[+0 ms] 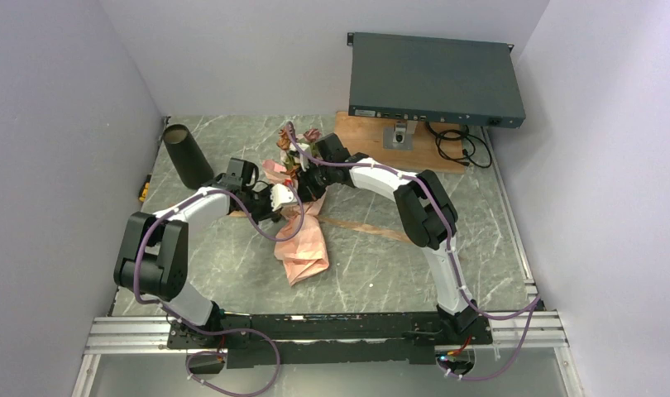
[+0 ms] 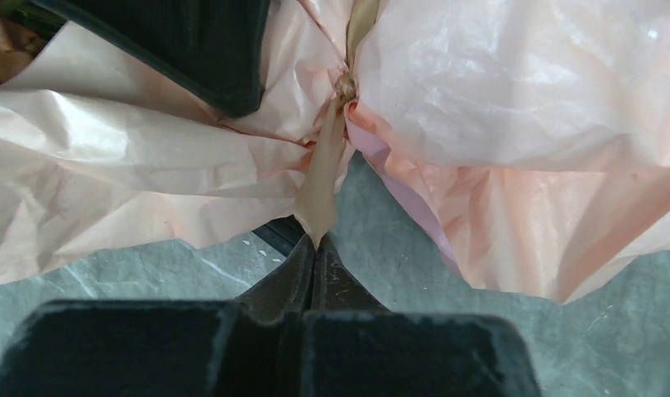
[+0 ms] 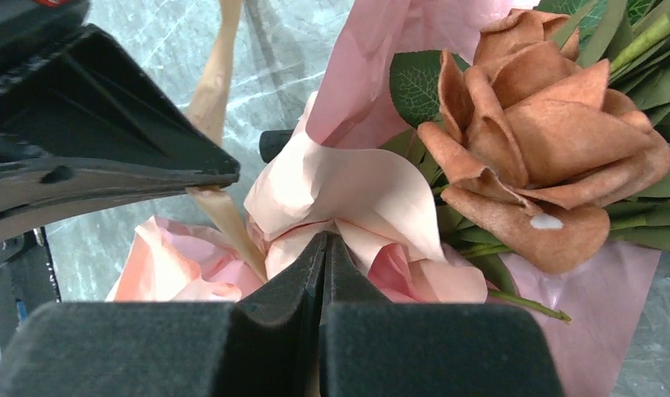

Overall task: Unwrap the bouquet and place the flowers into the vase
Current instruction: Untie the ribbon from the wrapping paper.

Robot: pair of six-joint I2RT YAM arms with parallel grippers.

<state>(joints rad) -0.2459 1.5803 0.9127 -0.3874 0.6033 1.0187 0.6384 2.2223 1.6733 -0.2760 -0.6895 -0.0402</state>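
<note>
The left arm (image 1: 191, 211) and right arm (image 1: 394, 186) bend inward over the bouquet (image 1: 303, 240) at mid-desk (image 1: 381, 277). The left fingers (image 2: 315, 252) pinch the tan ribbon (image 2: 323, 178). The right fingers (image 3: 323, 252) clamp the pink paper (image 3: 348, 190) beside a rust rose (image 3: 538, 157).

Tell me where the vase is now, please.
In the top view, the vase stands at the table's far left corner, close to the left wall, left of the bouquet and apart from it.
</note>
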